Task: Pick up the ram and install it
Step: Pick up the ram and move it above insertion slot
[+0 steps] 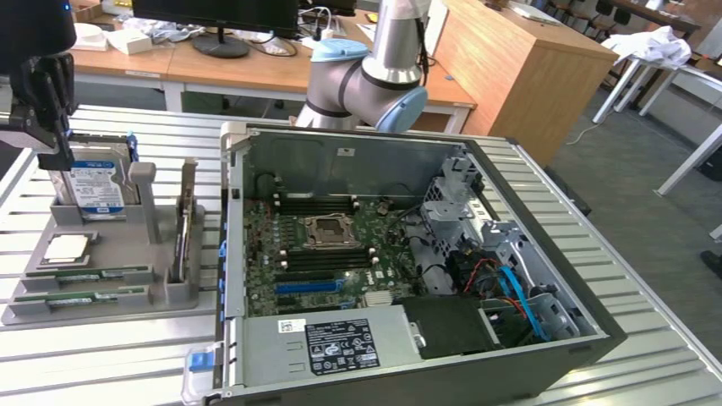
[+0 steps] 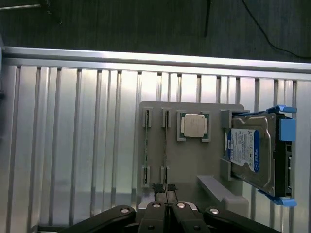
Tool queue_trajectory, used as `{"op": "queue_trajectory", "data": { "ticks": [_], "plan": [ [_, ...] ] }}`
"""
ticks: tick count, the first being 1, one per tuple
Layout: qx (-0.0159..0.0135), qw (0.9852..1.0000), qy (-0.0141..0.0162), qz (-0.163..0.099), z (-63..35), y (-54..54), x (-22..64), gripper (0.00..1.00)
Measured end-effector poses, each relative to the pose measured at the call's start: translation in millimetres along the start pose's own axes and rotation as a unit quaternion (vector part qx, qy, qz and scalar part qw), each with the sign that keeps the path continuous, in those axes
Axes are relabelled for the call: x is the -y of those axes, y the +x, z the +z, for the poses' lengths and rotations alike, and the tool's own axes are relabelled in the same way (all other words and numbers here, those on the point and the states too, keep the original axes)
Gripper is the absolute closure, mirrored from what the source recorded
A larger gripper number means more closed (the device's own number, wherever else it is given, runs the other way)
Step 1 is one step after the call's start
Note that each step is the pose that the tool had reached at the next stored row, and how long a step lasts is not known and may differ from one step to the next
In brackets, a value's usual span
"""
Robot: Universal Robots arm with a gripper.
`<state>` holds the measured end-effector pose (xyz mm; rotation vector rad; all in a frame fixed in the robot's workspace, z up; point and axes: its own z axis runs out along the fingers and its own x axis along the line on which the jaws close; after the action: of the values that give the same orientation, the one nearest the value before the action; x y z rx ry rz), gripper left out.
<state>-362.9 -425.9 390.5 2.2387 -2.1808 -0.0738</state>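
**Closed claw above seated ram: collision risk**

The gripper [image 2: 165,188] is fully closed and holds nothing that can be seen. It hangs over the tray [image 1: 118,237], in line with the ram [image 2: 165,145], which lies edge-up in its slot beside the processor.

Judgement: descending with closed fingers would strike the thin board. A slight offset would clip the slot wall or chips.
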Motion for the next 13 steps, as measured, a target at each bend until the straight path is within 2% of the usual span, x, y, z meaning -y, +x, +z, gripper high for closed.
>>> {"op": "queue_trajectory", "data": {
  "ticks": [5, 7, 8, 9, 13],
  "plan": [
    [0.0000, 1.0000, 0.0000, 0.000, 0.0, 0.0, 0.0, 0.89],
    [0.0000, 1.0000, 0.0000, 0.000, 0.0, 0.0, 0.0, 0.77],
    [0.0000, 1.0000, 0.0000, 0.000, 0.0, 0.0, 0.0, 0.77],
    [0.0000, 1.0000, 0.0000, 0.000, 0.0, 0.0, 0.0, 0.70],
    [0.0000, 1.0000, 0.0000, 0.000, 0.0, 0.0, 0.0, 0.70]
  ]
}}
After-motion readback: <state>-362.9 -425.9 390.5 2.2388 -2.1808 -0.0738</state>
